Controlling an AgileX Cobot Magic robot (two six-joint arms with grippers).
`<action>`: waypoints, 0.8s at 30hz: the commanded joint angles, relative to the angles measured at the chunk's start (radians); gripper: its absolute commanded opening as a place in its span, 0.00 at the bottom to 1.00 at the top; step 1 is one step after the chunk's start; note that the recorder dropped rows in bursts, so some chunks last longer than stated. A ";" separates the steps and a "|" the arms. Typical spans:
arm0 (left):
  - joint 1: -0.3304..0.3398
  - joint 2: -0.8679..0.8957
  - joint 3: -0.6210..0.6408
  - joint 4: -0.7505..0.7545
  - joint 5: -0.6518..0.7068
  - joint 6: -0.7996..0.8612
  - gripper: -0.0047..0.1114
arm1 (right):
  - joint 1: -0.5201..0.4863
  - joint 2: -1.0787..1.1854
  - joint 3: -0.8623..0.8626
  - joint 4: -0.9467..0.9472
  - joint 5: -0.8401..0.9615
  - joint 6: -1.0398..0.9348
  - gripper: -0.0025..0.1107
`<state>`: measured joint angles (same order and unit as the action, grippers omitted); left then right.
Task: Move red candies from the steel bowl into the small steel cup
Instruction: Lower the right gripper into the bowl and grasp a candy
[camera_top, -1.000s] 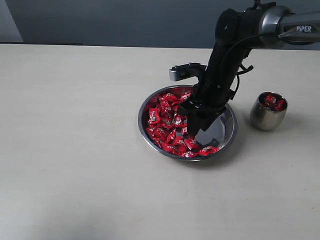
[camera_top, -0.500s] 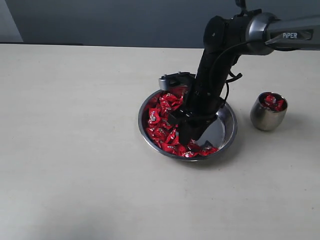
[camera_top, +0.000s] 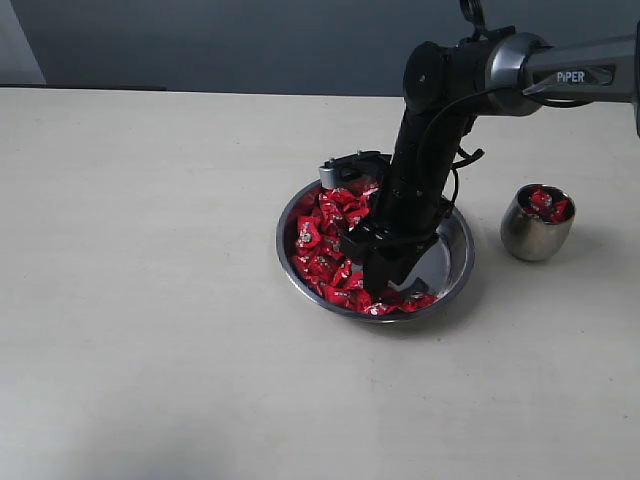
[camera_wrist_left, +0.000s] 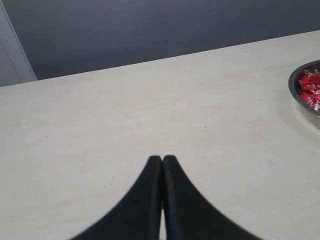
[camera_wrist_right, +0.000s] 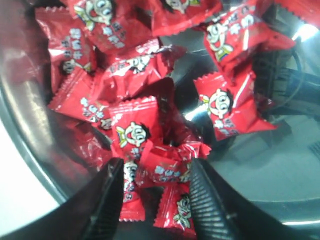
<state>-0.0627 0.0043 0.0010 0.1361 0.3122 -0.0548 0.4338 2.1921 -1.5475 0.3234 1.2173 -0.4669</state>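
Note:
The steel bowl (camera_top: 455, 262) sits mid-table with many red candies (camera_top: 325, 235) heaped in its left half. My right gripper (camera_top: 385, 285) reaches down into the bowl's front part, open, its fingers (camera_wrist_right: 107, 195) straddling red candies (camera_wrist_right: 162, 170) on the bowl's floor. The small steel cup (camera_top: 535, 232) stands to the right of the bowl with a few red candies (camera_top: 548, 203) in it. My left gripper (camera_wrist_left: 162, 159) is shut and empty over bare table; the steel bowl's rim (camera_wrist_left: 295, 95) shows at that view's edge.
The pale table (camera_top: 150, 300) spreads wide to the left of the bowl and in front of it. A dark wall (camera_top: 250, 40) runs behind the table's far edge. The right arm (camera_top: 430, 150) leans over the bowl's back half.
The right arm has shifted left and lowered; its open gripper has sunk from above the bowl's bare floor into the candies at the front. The left gripper was already shut and has not moved.

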 joint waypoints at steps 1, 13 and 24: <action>-0.010 -0.004 -0.001 0.000 -0.004 -0.006 0.04 | -0.001 -0.001 -0.002 -0.017 0.004 -0.005 0.39; -0.010 -0.004 -0.001 0.000 -0.004 -0.006 0.04 | -0.001 -0.001 -0.002 -0.018 0.004 -0.001 0.28; -0.010 -0.004 -0.001 0.000 -0.004 -0.006 0.04 | -0.001 0.029 -0.002 0.001 0.004 -0.001 0.29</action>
<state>-0.0627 0.0043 0.0010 0.1361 0.3122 -0.0548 0.4338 2.2024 -1.5475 0.3185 1.2192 -0.4669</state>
